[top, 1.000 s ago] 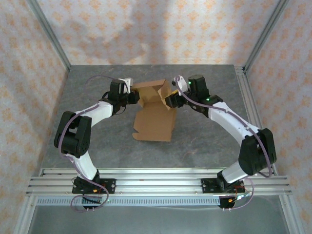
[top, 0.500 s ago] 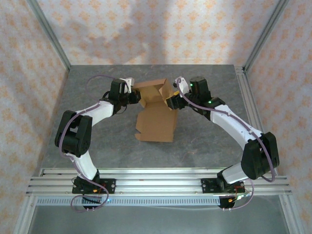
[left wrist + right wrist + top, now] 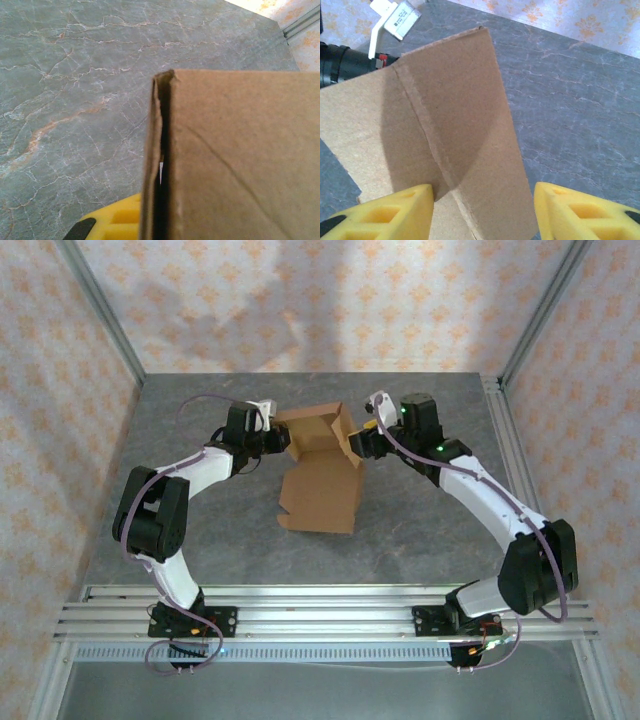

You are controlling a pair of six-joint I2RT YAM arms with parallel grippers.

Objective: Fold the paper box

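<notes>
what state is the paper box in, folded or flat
Partly folded: the paper box has its far flaps standing up, while its near panel lies flat on the table.

One paper box [image 3: 320, 488] of brown cardboard is lying on one grey marbled table [image 3: 430, 540]. Two white-and-black arms are standing at the near edge, the left arm [image 3: 200, 468] and the right arm [image 3: 480, 490]. Each is carrying one gripper, making two in all: the left gripper [image 3: 284, 441] and the right gripper [image 3: 358, 443]. Of the yellow fingers [image 3: 385, 210], two are showing in the right wrist view, one on each side of the cardboard, and one is showing in the left wrist view. Three patterned walls [image 3: 300, 300] are enclosing the table. One metal rail frame [image 3: 320, 610] is running along the near edge, carrying the two arm bases.
</notes>
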